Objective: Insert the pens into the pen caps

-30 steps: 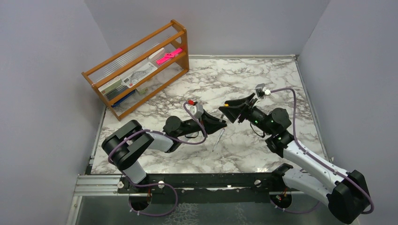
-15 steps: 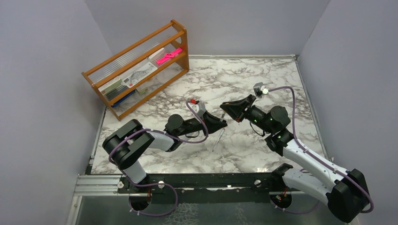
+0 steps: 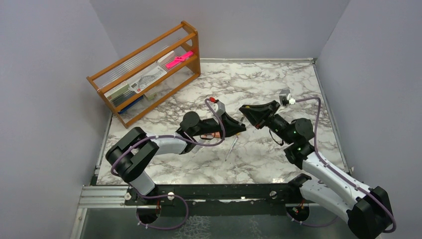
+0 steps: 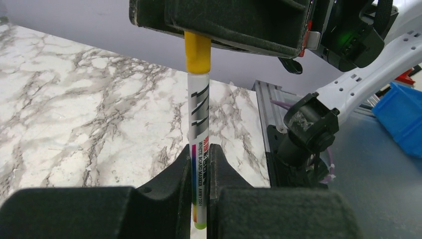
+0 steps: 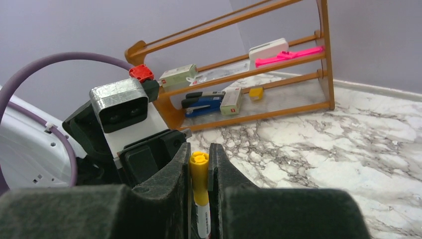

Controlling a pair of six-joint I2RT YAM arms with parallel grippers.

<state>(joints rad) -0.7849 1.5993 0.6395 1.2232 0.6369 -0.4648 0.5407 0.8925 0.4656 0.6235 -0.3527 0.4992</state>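
You are looking into a robotics lab test cell, not a home or an office. Two robot arms, left (image 3: 159, 144) and right (image 3: 328, 174), are bolted to a black metal rail (image 3: 219, 191) at the near edge of a marble-patterned table (image 3: 278, 84). Plain lilac-grey walls (image 3: 45, 74) box the table in on three sides. Purple cable (image 5: 64, 56) loops along the arms. A wooden rack (image 3: 196, 52) stands in the far left corner, and a blue plastic bin (image 4: 398, 119) sits beyond the table's edge.

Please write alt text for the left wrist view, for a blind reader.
The left gripper holds a white pen in shut jaws; the right gripper opposite clamps its yellow cap. A marble table lies behind.
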